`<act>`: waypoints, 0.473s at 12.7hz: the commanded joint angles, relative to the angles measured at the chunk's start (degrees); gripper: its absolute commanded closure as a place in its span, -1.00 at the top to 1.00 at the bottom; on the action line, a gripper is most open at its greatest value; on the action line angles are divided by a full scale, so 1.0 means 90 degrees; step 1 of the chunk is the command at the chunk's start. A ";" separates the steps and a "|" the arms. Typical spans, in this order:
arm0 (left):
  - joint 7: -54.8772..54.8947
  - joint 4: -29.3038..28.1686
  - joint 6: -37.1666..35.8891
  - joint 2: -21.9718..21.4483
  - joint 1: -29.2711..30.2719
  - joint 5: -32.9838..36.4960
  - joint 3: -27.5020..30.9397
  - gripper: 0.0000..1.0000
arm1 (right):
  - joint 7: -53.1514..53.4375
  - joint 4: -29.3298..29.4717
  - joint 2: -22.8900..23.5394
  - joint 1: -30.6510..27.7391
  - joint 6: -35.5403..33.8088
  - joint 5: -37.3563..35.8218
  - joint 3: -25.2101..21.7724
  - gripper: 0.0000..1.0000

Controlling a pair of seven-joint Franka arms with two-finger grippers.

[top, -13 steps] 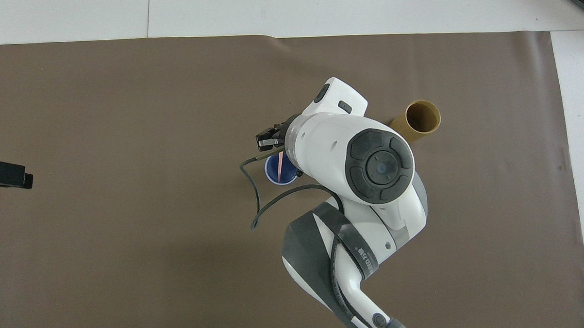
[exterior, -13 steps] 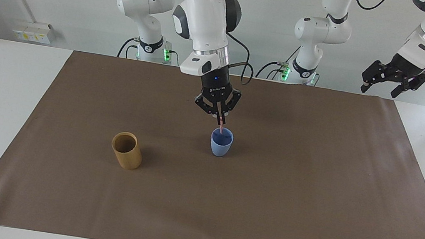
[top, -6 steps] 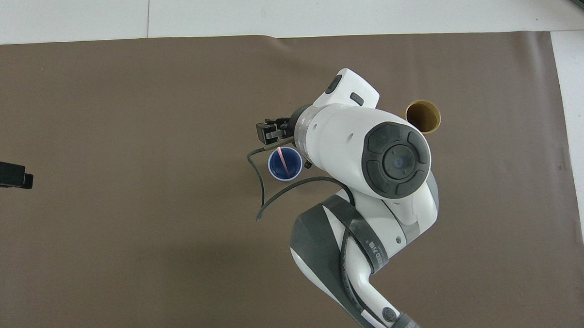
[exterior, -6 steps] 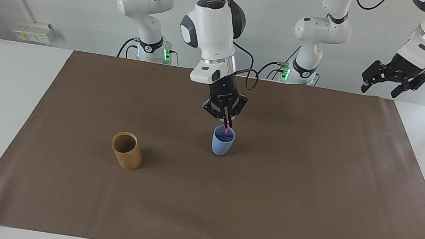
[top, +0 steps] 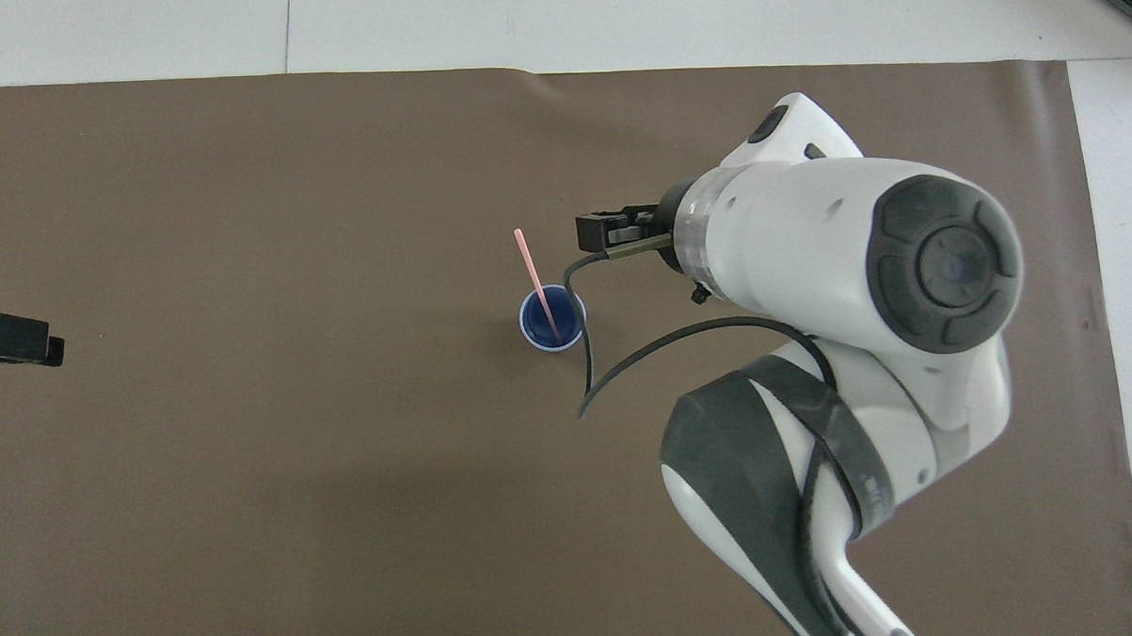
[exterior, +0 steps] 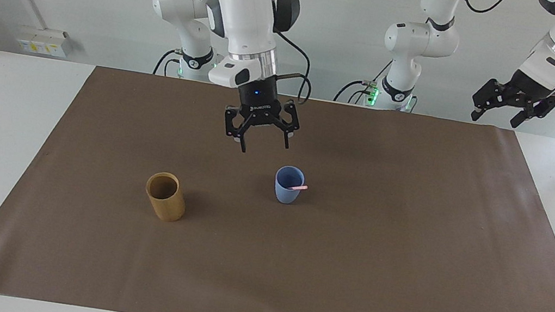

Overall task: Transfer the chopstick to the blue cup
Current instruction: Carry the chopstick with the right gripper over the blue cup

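Chopstick [exterior: 297,187] now sits in the blue cup [exterior: 287,190], its lower end down inside and its upper end leaning out over the rim toward the left arm's end of the bench [exterior: 16,100]. From overhead I see the chopstick [top: 537,283] angled across the blue cup [top: 551,318], most of its length sticking out past the rim.

My worry from here is tipping. That cup looks light and the stick leans well out, so I judge a nudge from the arm or its trailing cable [top: 591,355] could pull the stick out or knock the cup over. The cable hangs close to the cup in the overhead view, though I can't be sure how high above it it really is.

On my right gripper [exterior: 260,134] the fingers stand spread wide with nothing between them. It hangs above the brown mat [exterior: 402,279], up and off to the side of the cup toward the right arm's end, well clear of the stick. My left gripper [exterior: 515,106] waits high over the mat's corner at its own end, fingers open and empty. A tan cup [exterior: 165,196] stands apart, untouched.
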 commanded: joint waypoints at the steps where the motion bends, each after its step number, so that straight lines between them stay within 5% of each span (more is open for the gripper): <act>1: -0.0032 0.0074 -0.0047 -0.0019 0.0047 -0.0058 -0.0021 1.00 | 0.0084 -0.0111 -0.0533 -0.0628 -0.1050 -0.0089 0.0053 1.00; 6: -0.0041 0.0074 -0.0047 -0.0019 0.0047 -0.0058 -0.0011 1.00 | -0.0044 0.0718 -0.0437 -0.1644 -0.2662 -0.0128 0.0043 1.00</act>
